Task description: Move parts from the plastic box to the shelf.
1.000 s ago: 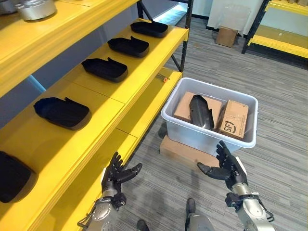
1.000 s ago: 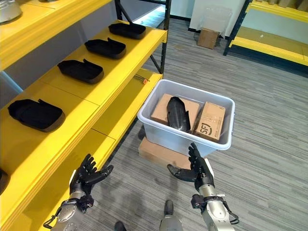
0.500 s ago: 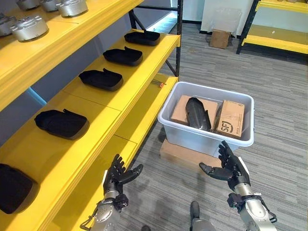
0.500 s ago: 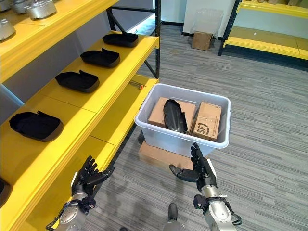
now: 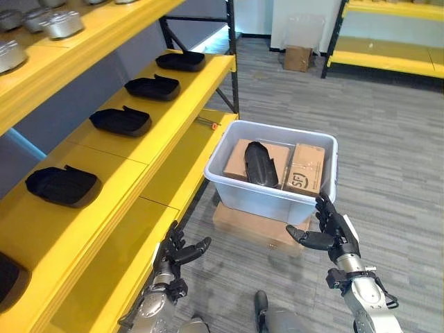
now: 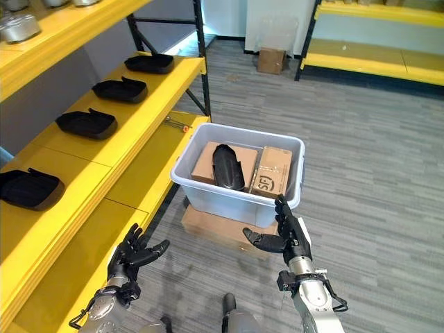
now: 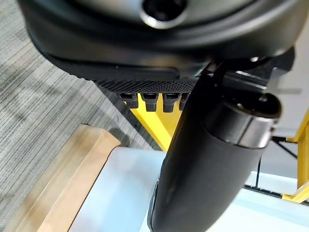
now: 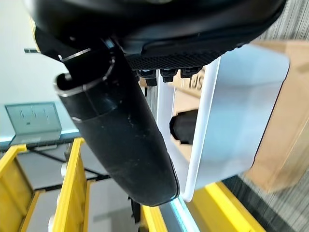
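Note:
A pale grey plastic box [image 5: 263, 200] stands on a flat cardboard slab [image 5: 239, 224] on the floor. Inside it a black ribbed part [image 5: 259, 164] lies on the left one of two cardboard cartons [image 5: 305, 168]. Several matching black parts [image 5: 119, 121] sit in a row on the yellow shelf [image 5: 156, 149] to the left. My right hand [image 5: 330, 230] is open, fingers spread, just in front of the box's near right corner and holding nothing. My left hand [image 5: 177, 252] is open and empty low down by the shelf's lower board. The box wall [image 8: 227, 121] appears past the thumb in the right wrist view.
Silver metal parts [image 5: 61, 23] rest on the upper shelf level. A small cardboard box [image 5: 297, 57] stands on the floor far back, beside a second yellow rack [image 5: 385, 59]. Grey striped carpet [image 5: 395, 159] lies open to the right of the box.
The camera has shifted, so the shelf and box sit further left in view. Both hands stay open and empty in about the same pose.

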You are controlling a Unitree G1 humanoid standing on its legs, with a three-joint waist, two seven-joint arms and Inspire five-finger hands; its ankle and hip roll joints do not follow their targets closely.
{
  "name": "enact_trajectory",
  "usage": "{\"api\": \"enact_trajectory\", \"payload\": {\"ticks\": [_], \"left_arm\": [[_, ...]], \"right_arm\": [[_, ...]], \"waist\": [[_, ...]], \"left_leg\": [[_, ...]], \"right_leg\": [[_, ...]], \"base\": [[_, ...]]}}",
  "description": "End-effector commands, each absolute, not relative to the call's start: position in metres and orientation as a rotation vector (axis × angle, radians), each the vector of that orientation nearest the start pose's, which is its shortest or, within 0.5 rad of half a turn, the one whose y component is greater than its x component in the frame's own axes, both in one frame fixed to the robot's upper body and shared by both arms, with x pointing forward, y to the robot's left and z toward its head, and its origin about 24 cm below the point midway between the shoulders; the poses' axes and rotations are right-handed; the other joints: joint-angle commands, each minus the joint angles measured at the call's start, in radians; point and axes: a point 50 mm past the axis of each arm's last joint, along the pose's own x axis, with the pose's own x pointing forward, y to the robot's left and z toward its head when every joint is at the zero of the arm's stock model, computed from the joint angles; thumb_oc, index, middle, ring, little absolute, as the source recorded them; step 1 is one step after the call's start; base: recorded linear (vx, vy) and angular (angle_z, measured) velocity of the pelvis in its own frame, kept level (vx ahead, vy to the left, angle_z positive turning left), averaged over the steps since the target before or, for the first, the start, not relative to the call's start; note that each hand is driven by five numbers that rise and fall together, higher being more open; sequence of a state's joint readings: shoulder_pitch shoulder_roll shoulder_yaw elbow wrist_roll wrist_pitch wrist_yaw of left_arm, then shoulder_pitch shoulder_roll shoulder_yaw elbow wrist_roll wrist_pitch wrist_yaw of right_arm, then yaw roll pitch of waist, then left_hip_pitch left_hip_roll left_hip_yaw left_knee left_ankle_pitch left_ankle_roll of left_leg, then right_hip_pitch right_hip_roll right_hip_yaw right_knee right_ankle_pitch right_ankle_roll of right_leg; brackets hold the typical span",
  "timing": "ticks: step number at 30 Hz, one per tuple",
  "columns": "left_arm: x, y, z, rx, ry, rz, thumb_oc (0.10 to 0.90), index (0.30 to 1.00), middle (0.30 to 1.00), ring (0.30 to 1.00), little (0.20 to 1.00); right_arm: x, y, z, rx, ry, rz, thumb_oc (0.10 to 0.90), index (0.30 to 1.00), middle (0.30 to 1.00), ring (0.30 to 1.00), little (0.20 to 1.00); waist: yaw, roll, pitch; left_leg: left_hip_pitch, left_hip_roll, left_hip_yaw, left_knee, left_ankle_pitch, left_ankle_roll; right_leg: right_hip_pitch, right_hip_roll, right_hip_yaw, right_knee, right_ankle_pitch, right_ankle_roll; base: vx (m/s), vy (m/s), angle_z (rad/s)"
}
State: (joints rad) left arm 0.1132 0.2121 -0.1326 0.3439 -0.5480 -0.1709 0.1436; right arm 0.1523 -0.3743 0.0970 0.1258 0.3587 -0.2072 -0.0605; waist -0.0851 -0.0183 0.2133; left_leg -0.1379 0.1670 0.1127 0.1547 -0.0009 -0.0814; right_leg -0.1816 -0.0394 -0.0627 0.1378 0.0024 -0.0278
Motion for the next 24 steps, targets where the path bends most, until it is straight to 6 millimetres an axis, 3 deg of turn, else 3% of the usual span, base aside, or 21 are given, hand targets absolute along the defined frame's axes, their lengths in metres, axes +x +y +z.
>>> {"api": "enact_trajectory", "payload": {"ticks": [1, 2, 3, 6, 8, 9, 15, 18, 24], "left_arm": [[0.23, 0.207, -0.004, -0.283, 0.075, 0.241, 0.9, 1.0, 1.0, 1.0, 1.0], [0.23, 0.207, -0.004, -0.283, 0.075, 0.241, 0.9, 1.0, 1.0, 1.0, 1.0], [0.231, 0.203, -0.003, -0.284, 0.069, 0.226, 0.9, 1.0, 1.0, 1.0, 1.0], [0.232, 0.202, -0.004, -0.286, 0.073, 0.219, 0.9, 1.0, 1.0, 1.0, 1.0], [0.234, 0.199, -0.002, -0.285, 0.063, 0.205, 0.9, 1.0, 1.0, 1.0, 1.0], [0.236, 0.2, 0.0, -0.28, 0.054, 0.204, 0.9, 1.0, 1.0, 1.0, 1.0], [0.242, 0.208, 0.008, -0.252, 0.026, 0.234, 0.9, 1.0, 1.0, 1.0, 1.0], [0.244, 0.211, 0.008, -0.248, 0.027, 0.256, 0.9, 1.0, 1.0, 1.0, 1.0], [0.242, 0.211, 0.006, -0.248, 0.037, 0.262, 0.9, 1.0, 1.0, 1.0, 1.0]], "right_arm": [[0.232, -0.214, 0.058, -0.045, -0.188, -0.008, 0.9, 1.0, 1.0, 1.0, 1.0], [0.232, -0.214, 0.058, -0.045, -0.188, -0.008, 0.9, 1.0, 1.0, 1.0, 1.0], [0.233, -0.215, 0.057, -0.056, -0.182, -0.013, 0.9, 1.0, 1.0, 1.0, 1.0], [0.234, -0.214, 0.057, -0.053, -0.184, -0.008, 0.9, 1.0, 1.0, 1.0, 1.0], [0.235, -0.208, 0.054, -0.055, -0.172, 0.008, 0.9, 1.0, 1.0, 1.0, 1.0], [0.236, -0.202, 0.053, -0.045, -0.166, 0.024, 0.9, 1.0, 1.0, 1.0, 1.0], [0.242, -0.185, 0.052, -0.022, -0.159, 0.075, 0.9, 1.0, 1.0, 1.0, 1.0], [0.242, -0.18, 0.049, -0.031, -0.146, 0.098, 0.9, 1.0, 1.0, 1.0, 1.0], [0.24, -0.181, 0.046, -0.057, -0.128, 0.102, 0.9, 1.0, 1.0, 1.0, 1.0]], "waist": [[0.033, 0.036, 0.012], [0.033, 0.036, 0.013], [0.039, 0.05, 0.014], [0.036, 0.058, 0.012], [0.035, 0.065, 0.0], [0.038, 0.059, -0.006], [0.035, 0.026, -0.024], [0.037, 0.006, -0.033], [0.027, -0.007, -0.04]], "left_leg": [[-0.069, 0.039, -0.116, -0.17, 0.199, -0.028], [-0.067, 0.039, -0.116, -0.171, 0.2, -0.028], [-0.081, 0.032, -0.14, -0.213, 0.218, -0.052], [-0.061, 0.034, -0.121, -0.214, 0.215, -0.05], [-0.032, 0.024, -0.107, -0.204, 0.189, -0.039], [-0.025, -0.003, -0.111, -0.174, 0.155, -0.02], [-0.021, -0.03, -0.03, -0.143, 0.101, 0.018], [-0.015, -0.036, -0.001, -0.133, 0.079, 0.028], [-0.009, -0.033, 0.006, -0.131, 0.069, 0.027]], "right_leg": [[0.16, -0.018, 0.062, -0.045, -0.086, 0.08], [0.161, -0.019, 0.062, -0.045, -0.086, 0.08], [0.182, -0.016, 0.082, -0.046, -0.104, 0.085], [0.195, -0.016, 0.091, -0.046, -0.112, 0.089], [0.207, -0.043, 0.118, -0.053, -0.116, 0.1], [0.205, -0.072, 0.137, -0.056, -0.107, 0.118], [0.175, -0.133, 0.174, -0.069, -0.075, 0.159], [0.16, -0.144, 0.186, -0.077, -0.061, 0.17], [0.165, -0.146, 0.178, -0.09, -0.056, 0.173]], "base": [[0.17, 0.156, -0.27], [0.19, 0.136, -0.2], [0.17, 0.159, -0.35], [0.11, 0.162, -0.58], [0.19, 0.358, -0.69], [0.14, 0.237, -0.86], [0.09, 0.179, -0.5], [0.05, 0.086, -0.29], [0.03, 0.006, -0.02]]}}
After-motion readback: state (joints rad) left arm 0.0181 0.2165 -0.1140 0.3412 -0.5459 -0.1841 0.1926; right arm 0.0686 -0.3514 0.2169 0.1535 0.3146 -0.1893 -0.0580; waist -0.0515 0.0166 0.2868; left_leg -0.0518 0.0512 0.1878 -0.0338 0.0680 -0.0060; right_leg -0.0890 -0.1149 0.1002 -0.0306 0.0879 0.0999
